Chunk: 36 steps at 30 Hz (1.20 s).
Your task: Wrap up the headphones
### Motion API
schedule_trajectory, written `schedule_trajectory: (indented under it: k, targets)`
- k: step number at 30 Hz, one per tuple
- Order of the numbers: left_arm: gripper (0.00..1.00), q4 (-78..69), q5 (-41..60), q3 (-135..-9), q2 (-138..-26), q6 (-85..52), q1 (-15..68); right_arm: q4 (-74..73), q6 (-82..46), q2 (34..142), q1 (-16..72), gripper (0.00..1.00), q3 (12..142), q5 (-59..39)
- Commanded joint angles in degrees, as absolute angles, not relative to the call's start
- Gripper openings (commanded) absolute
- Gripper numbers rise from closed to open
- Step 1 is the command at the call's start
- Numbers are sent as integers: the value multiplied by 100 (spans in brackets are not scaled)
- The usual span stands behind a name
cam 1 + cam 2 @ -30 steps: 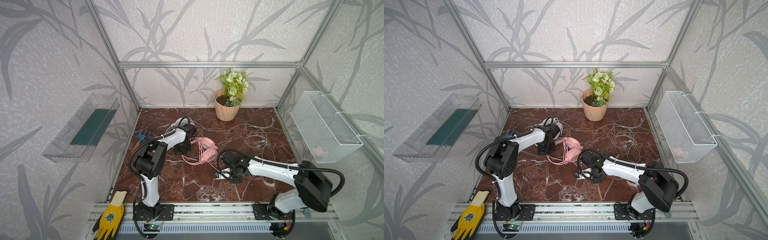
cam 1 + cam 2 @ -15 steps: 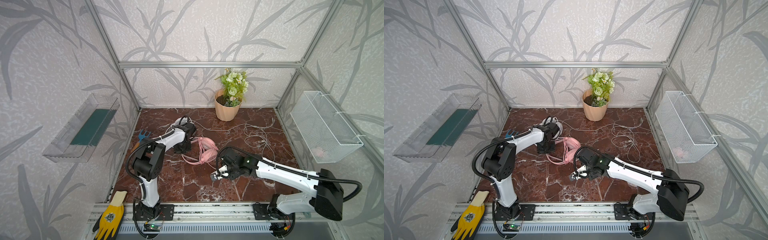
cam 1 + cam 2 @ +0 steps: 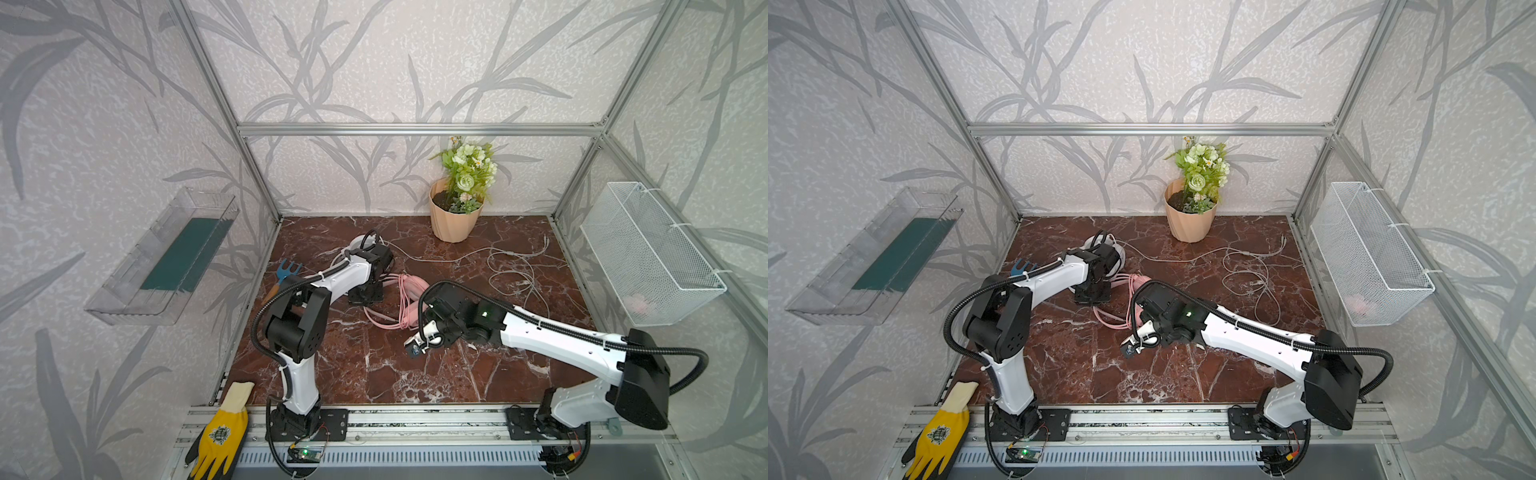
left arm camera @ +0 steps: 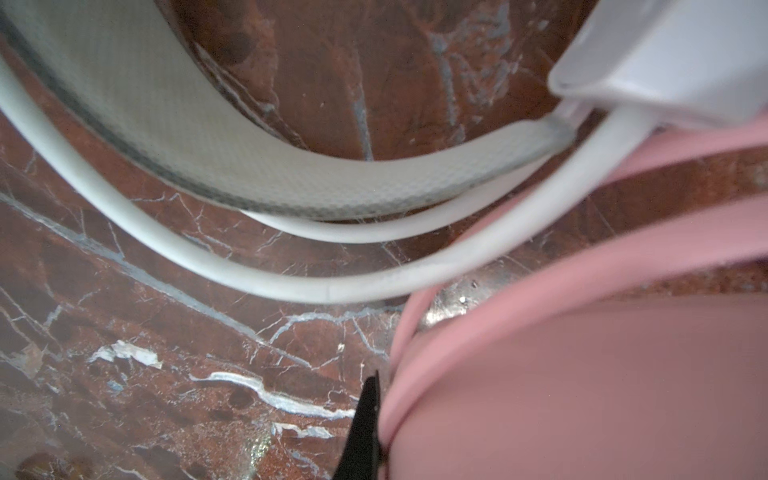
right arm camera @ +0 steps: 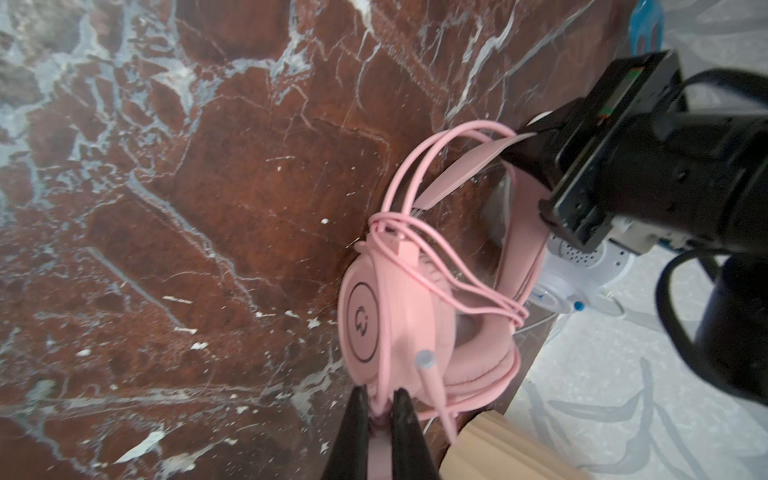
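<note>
Low centre in a top view, over the red-brown marble tabletop [image 3: 365,374], the right gripper [image 3: 415,347] is seen nearly closed, with a strand of the thin pink cable [image 5: 384,218] pinched between its jaws. Just beyond, mid-frame, the all-pink over-ear headset [image 3: 409,291] is found with cable loops wound round earcups and headband, its flat band clamped by the closed left gripper [image 3: 365,296]. Further back, upper left of the tabletop, the white over-ear headset [image 3: 360,243] is partly hidden by the left arm, and its white cable [image 3: 513,272] is spread loose toward the right.

Bright, even light; blurred wrist close-ups
</note>
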State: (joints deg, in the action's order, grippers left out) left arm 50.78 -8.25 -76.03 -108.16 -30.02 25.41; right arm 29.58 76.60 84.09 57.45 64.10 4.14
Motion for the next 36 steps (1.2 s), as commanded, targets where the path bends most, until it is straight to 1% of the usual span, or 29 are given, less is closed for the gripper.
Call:
schedule_trajectory:
  k: [1,17,32,36]
  targets:
    - [0,5120,-838,-7779,-10589,-2807,2573,2898,8972,8709,5783,0,6772,70]
    - [0,5064,-421,-7320,-10223,-2456,2575,2289,9405,10218,5415,0,7528,-1072]
    - [0,5179,-396,-6849,-10069,-2435,2544,1803,9340,10739,5188,0,7677,-1635]
    - [0,5189,-447,-6725,-10013,-2501,2480,1908,9315,10923,5136,0,7877,-1742]
